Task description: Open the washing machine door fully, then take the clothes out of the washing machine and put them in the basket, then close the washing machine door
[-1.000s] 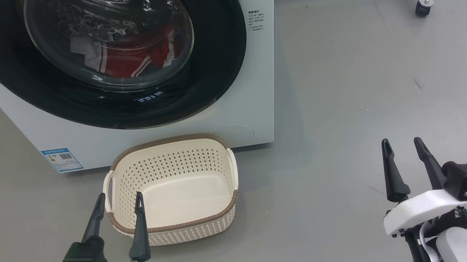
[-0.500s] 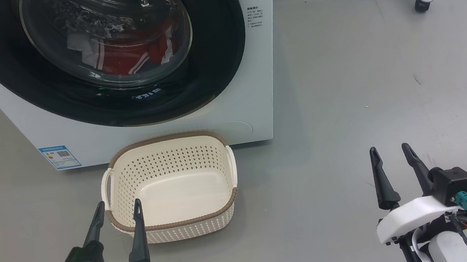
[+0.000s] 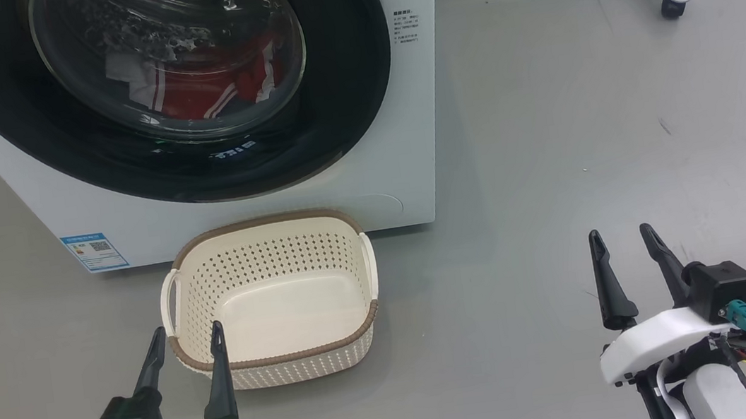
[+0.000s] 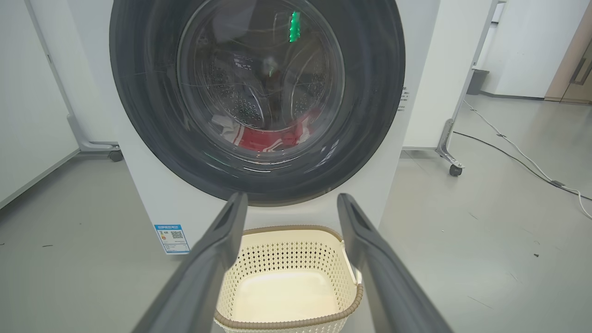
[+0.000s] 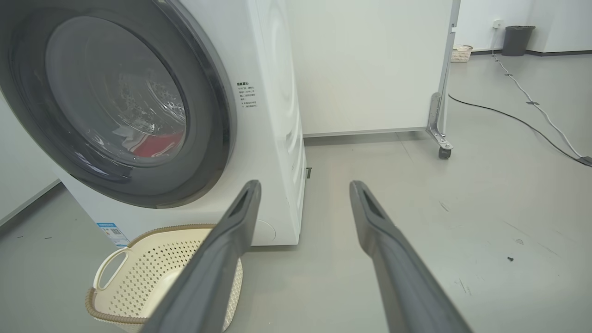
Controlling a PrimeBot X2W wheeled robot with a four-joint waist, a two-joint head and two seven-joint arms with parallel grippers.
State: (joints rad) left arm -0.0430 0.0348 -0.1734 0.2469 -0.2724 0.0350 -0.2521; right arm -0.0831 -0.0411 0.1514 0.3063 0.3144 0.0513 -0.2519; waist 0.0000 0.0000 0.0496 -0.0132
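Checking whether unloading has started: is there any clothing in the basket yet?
No, the basket holds nothing, and the red clothes lie behind the shut washing machine door.

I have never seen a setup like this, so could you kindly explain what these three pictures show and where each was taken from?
This is a wheeled robot with two arms. The head view looks down from its head: its left pincer, on a green mount, and its right pincer, on a white mount, both stand open and hold nothing. Each of the other two views comes from a camera on one wrist, looking along that pincer's two dark fingers. On the grey floor stands a white washing machine with its round black door shut; red clothes show through the glass. An empty cream basket sits in front of it.
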